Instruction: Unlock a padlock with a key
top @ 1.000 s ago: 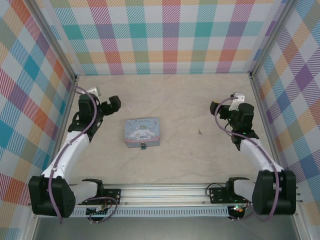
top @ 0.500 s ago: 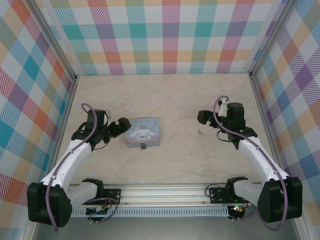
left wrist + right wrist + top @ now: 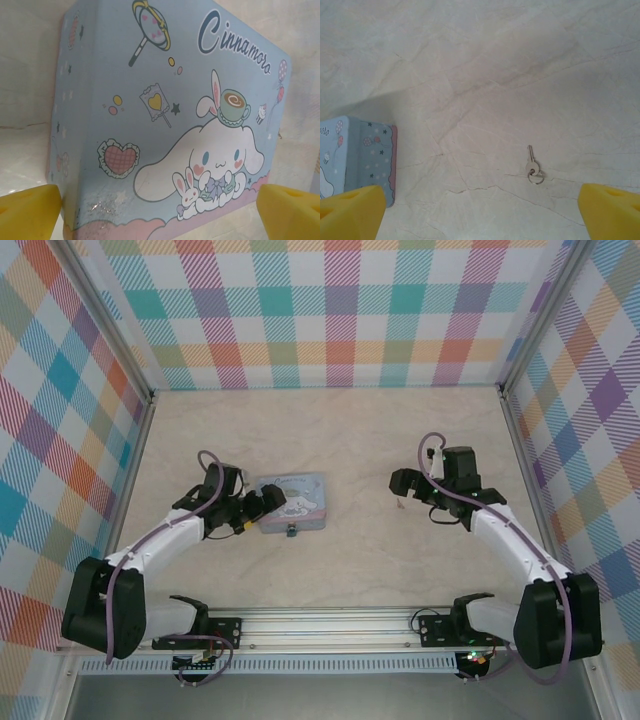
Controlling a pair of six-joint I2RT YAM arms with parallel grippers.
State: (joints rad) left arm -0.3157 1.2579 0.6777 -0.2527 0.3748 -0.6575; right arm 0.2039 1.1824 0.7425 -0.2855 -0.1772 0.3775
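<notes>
Left gripper (image 3: 264, 506): mine, spread wide at the tin's (image 3: 296, 500) 9 o'clock side.
Right gripper (image 3: 399, 483): mine, spread wide, near the key (image 3: 532, 167).
Key: flat on the counter (image 3: 520, 75), 3 o'clock of the tin.
Padlock (image 3: 290, 532): at the tin's 6 o'clock edge.

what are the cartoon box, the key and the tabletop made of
The box is probably printed tin: glossy pale blue, paint scuffed near its lower edge. The key looks like dull pale metal, on a thin wire ring. The tabletop is matte, pale and marble-veined; stone or laminate, can't tell.
</notes>
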